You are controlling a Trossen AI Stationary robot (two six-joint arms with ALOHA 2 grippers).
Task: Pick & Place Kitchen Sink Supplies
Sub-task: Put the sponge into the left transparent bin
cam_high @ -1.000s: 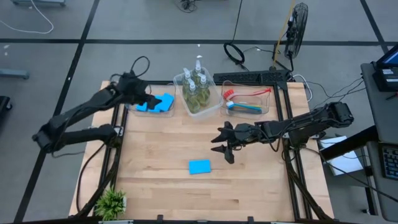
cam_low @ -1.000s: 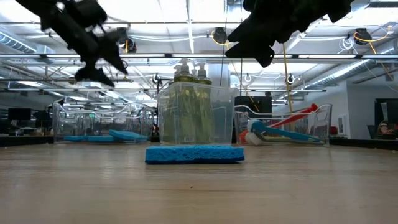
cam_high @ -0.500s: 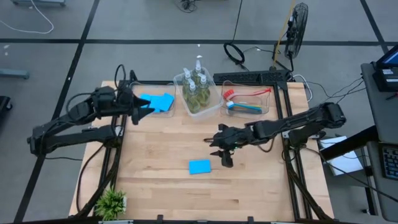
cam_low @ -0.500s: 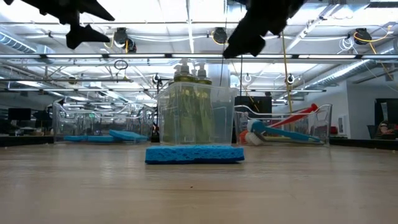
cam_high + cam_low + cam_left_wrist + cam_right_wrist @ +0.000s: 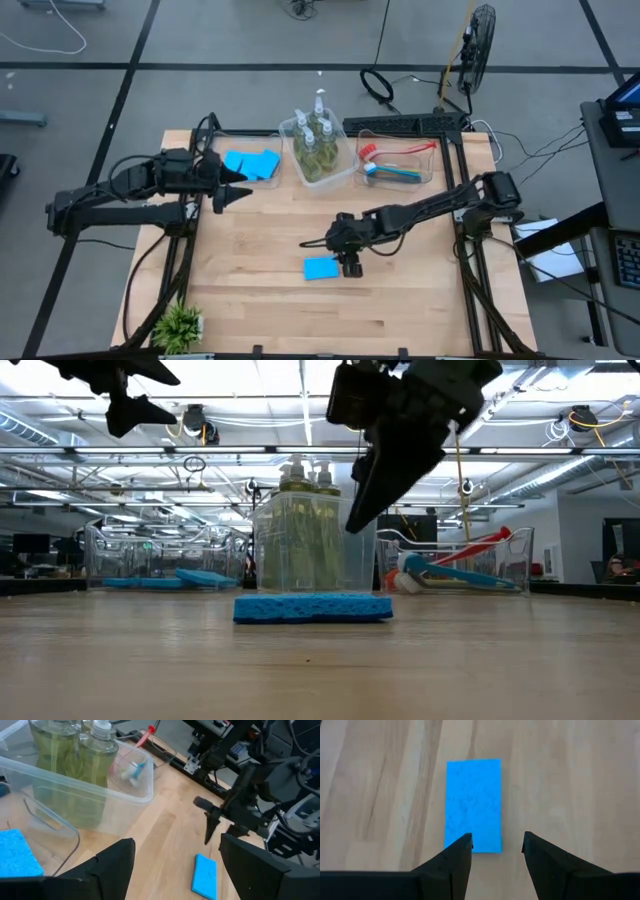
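One light-blue sponge (image 5: 321, 268) lies flat on the wooden table (image 5: 260, 300), also seen in the right wrist view (image 5: 473, 805) and the low view (image 5: 312, 607). My right gripper (image 5: 346, 264) hangs open just above and to the right of it, fingers slanting down, touching nothing (image 5: 495, 847). My left gripper (image 5: 240, 190) is open and empty, raised beside the left tub (image 5: 262, 180), which holds more blue sponges (image 5: 252, 163). Pump bottles (image 5: 316, 145) stand in the middle tub. Dish brushes (image 5: 398, 170) lie in the right tub.
The three clear tubs stand in a row along the table's far edge. A small green potted plant (image 5: 180, 325) sits at the near left corner. Bare wood surrounds the loose sponge on all sides.
My left gripper has drawn back from over the sponge tub toward the table's left and near side, rising a little. My right gripper has come down and toward the loose sponge, tipping its fingers further downward. The sponge has stayed put.
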